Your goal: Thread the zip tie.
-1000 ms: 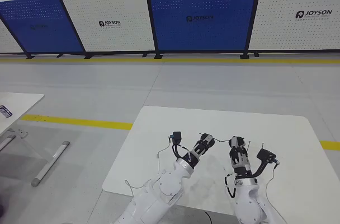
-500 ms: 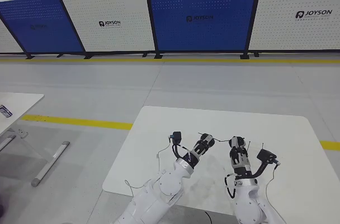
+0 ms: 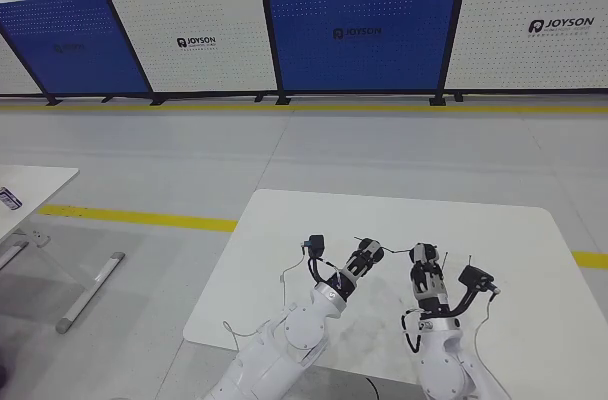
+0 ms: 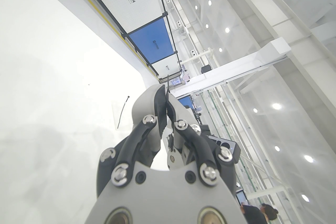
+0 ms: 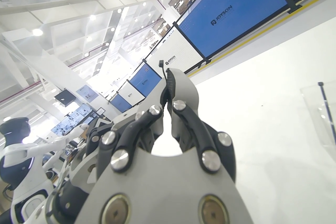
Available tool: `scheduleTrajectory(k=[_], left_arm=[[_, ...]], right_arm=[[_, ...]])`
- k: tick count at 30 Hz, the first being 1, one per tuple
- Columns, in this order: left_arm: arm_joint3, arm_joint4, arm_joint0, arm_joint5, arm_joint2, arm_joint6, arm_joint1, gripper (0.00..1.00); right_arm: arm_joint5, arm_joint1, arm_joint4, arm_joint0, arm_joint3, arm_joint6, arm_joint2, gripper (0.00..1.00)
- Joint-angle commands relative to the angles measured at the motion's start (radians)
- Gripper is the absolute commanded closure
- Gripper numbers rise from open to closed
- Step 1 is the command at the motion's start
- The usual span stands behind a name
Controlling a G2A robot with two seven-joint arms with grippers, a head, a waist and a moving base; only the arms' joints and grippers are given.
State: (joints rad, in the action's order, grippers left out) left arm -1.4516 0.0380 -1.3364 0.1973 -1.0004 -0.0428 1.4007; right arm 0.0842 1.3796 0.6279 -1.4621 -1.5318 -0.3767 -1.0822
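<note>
Top view: left end effector [image 3: 376, 251] and right end effector [image 3: 422, 252] hover close together, lower centre over the tabletop [image 3: 504, 230]. Left wrist view: jaws shut on the zip tie's [image 4: 167, 81] thin tail. Right wrist view: jaws shut below its head [image 5: 161, 63]; best to feed the tail in squarely, slowly.

On your left gripper [image 4: 166, 95] and right gripper [image 5: 168, 82] alike: a grey palm plate [image 5: 162, 183]; on the plate, black linkage bars [image 5: 194, 128] pinned with silver screws [image 5: 210, 160]; beyond it, white fingers [image 5: 187, 93], black ribbed pads [image 5: 171, 86]. White arms [image 3: 304, 330] carry thin black cables [image 3: 284, 275].
</note>
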Motion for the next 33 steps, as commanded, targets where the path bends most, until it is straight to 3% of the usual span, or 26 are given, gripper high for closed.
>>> scheduleTrajectory(k=[1, 33], left_arm=[[0.000, 0.000, 0.000, 0.000, 0.000, 0.000, 0.000, 1.00], [0.000, 0.000, 0.000, 0.000, 0.000, 0.000, 0.000, 1.00]], right_arm=[[0.000, 0.001, 0.003, 0.000, 0.000, 0.001, -0.001, 1.00], [0.036, 0.022, -0.002, 0.005, 0.021, 0.038, -0.012, 1.00]])
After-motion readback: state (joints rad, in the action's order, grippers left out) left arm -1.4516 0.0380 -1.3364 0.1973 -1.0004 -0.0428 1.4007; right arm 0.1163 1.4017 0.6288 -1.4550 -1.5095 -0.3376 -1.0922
